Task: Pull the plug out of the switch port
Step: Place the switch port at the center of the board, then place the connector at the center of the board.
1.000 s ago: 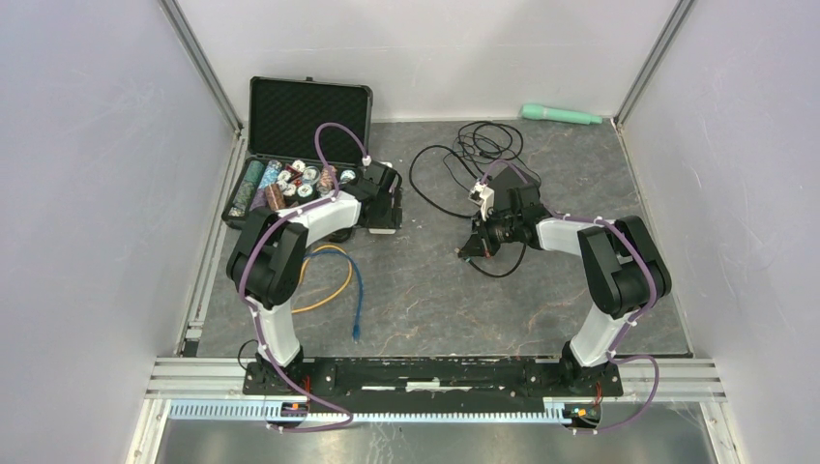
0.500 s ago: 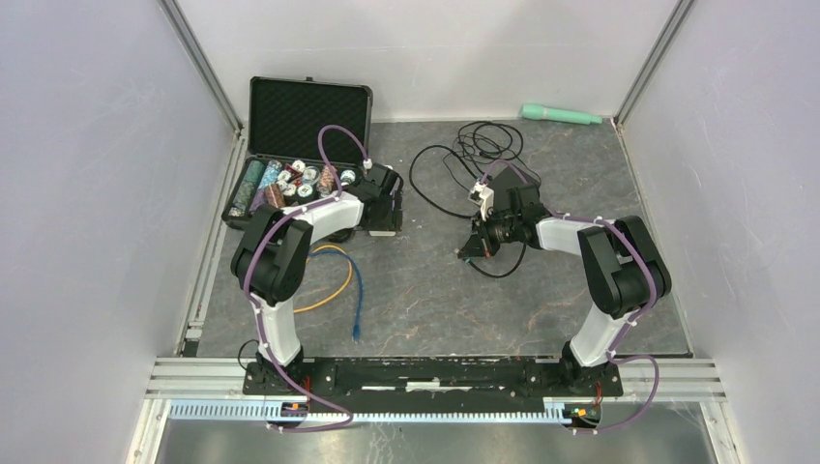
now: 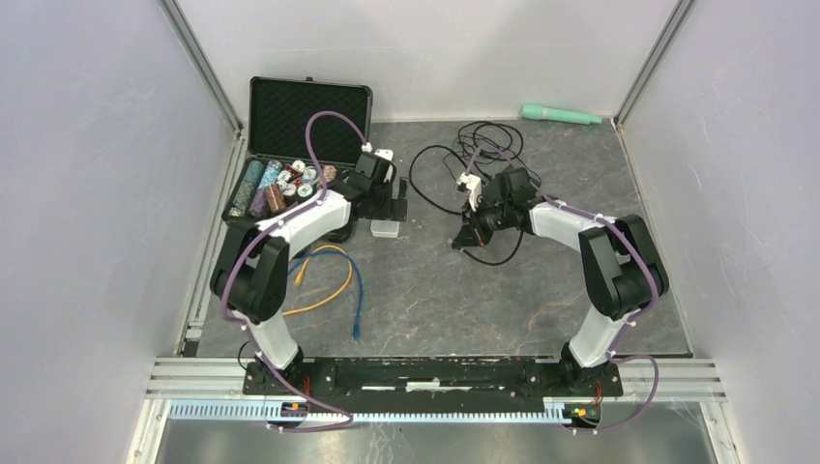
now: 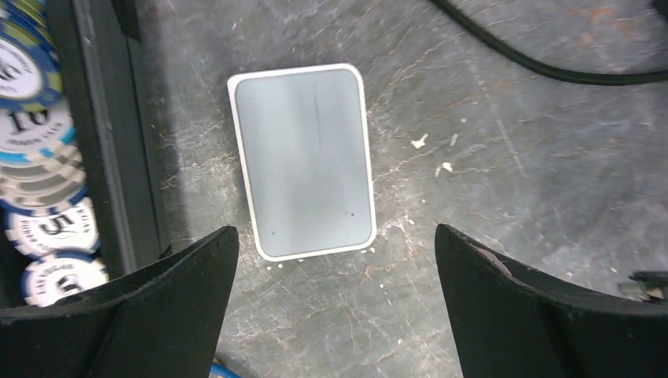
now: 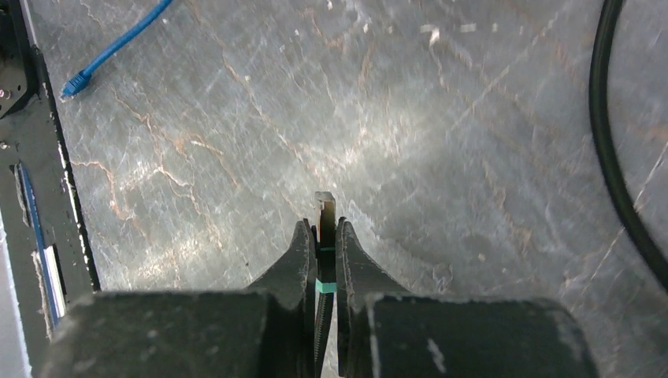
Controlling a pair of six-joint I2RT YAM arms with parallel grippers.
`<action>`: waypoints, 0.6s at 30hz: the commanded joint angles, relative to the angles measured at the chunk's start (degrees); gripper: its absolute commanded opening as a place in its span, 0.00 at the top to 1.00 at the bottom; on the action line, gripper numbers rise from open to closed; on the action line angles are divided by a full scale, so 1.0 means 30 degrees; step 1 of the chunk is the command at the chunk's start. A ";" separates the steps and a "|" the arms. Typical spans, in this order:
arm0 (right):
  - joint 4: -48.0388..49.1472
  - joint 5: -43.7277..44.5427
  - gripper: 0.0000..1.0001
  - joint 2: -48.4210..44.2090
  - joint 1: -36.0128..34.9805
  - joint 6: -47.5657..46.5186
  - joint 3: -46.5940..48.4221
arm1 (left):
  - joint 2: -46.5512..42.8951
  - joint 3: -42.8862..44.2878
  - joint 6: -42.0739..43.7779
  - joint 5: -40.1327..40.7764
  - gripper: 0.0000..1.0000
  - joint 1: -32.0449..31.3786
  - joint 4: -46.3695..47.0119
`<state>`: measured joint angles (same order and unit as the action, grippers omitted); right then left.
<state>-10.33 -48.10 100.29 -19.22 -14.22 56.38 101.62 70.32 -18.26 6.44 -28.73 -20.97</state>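
L gripper [image 4: 335, 232]: I have it nose-down over the switch [image 4: 303, 161]. Fingers [image 4: 157, 315] are spread wide, clear of the box on both sides.
Switch: small grey box w/ white rim, flat on the table [image 4: 512, 157], sitting between the L fingers in wrist cam. Near the poker-chip case [image 4: 102, 157] wall, w/ a strip of bare table between them. Ports not vis from this angle.
R gripper [image 5: 324, 224]: fingers pressed in tight, pinching the plug [image 5: 324, 206] from both sides.
Plug: thin pale tip pokes just past the fingertips, green band further back in the pinch. It's out of the switch & well apart from it, off to the switch's right in top cam. I can't tell if the tip touches the table or sits just above.
Black cable [image 3: 483, 143]: loose loops at far side of table, behind R gripper. One strand cuts the top-right corner of L wrist cam. Another runs down the right edge of R wrist cam.
Blue cable [image 3: 360, 285]: on near-left part of table, w/ orange cable [image 3: 324, 304] looped beside it. Blue's connector end lies free, top left in R wrist cam.
Poker-chip case: open, foam-lined lid up. Poker chips [image 4: 31, 150] in rows inside, vis at left edge of L wrist cam.
Teal cylinder [image 3: 561, 115]: lying along far wall, well apart from both grippers.
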 commanded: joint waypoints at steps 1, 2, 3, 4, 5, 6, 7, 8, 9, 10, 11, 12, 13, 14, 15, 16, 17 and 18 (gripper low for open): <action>-0.1033 0.0320 0.92 -0.1014 -0.0815 -0.1217 0.1686 | -0.2335 0.0286 0.2172 -0.0316 0.00 -0.0036 0.0573; -0.0946 0.0243 0.91 -0.1093 -0.1101 -0.1140 0.1813 | -0.2888 0.0160 0.2405 -0.0169 0.00 -0.0033 0.0626; -0.0750 0.0068 0.89 -0.1139 -0.1344 -0.0974 0.1777 | -0.3483 -0.0074 0.2755 0.0057 0.00 -0.0036 0.0777; -0.0329 -0.0168 0.89 -0.1189 -0.1643 -0.0747 0.1584 | -0.4100 -0.0388 0.3186 0.0231 0.00 -0.0005 0.1010; 0.0093 -0.0316 0.88 -0.1273 -0.1916 -0.0426 0.1331 | -0.4842 -0.0666 0.3574 0.0547 0.00 0.0025 0.1237; 0.0601 -0.0472 0.87 -0.1307 -0.2297 -0.0191 0.1059 | -0.5500 -0.1044 0.4010 0.0797 0.00 0.0074 0.1547; 0.1024 -0.0491 0.87 -0.1321 -0.2769 -0.0029 0.0746 | -0.6268 -0.1381 0.4351 0.0955 0.00 0.0188 0.1850; 0.1479 -0.0477 0.87 -0.1292 -0.3199 0.0116 0.0521 | -0.7066 -0.1740 0.4716 0.0932 0.00 0.0347 0.2236; 0.2038 -0.0440 0.87 -0.1239 -0.3688 0.0283 0.0264 | -0.7650 -0.2016 0.5009 0.1044 0.00 0.0445 0.2475; 0.2543 -0.0342 0.86 -0.1158 -0.4125 0.0560 0.0082 | -0.8268 -0.2176 0.5305 0.1195 0.00 0.0534 0.2544; 0.3190 -0.0180 0.86 -0.1019 -0.4547 0.0870 -0.0116 | -0.8577 -0.2179 0.5562 0.1299 0.00 0.0586 0.2403; 0.3999 -0.0115 0.86 -0.0873 -0.4877 0.1430 -0.0266 | -0.8877 -0.2123 0.5699 0.1438 0.00 0.0661 0.2106; 0.4757 -0.0139 0.85 -0.0657 -0.5059 0.2041 -0.0303 | -0.9123 -0.2136 0.5847 0.1338 0.00 0.0746 0.1973; 0.5280 -0.0112 0.82 -0.0356 -0.5259 0.2448 -0.0238 | -0.9350 -0.2312 0.6039 0.0999 0.00 0.0854 0.1966; 0.5494 -0.0040 0.81 -0.0045 -0.5407 0.2723 -0.0084 | -0.9564 -0.2479 0.6559 0.0758 0.00 0.0973 0.2030; 0.5645 0.0070 0.79 0.0214 -0.5580 0.2850 0.0124 | -0.9747 -0.2649 0.6728 0.0686 0.00 0.1061 0.2103; 0.5674 0.0151 0.76 0.0517 -0.5699 0.2892 0.0377 | -0.9888 -0.2762 0.6797 0.0513 0.00 0.1200 0.2197; 0.5694 0.0373 0.72 0.0710 -0.5846 0.2963 0.0564 | -0.9978 -0.2863 0.6847 0.0421 0.00 0.1269 0.2269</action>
<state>0.40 -47.92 99.96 -35.94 -8.60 55.81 73.17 63.68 -3.27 8.82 -25.98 -15.99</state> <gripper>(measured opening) 0.229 0.994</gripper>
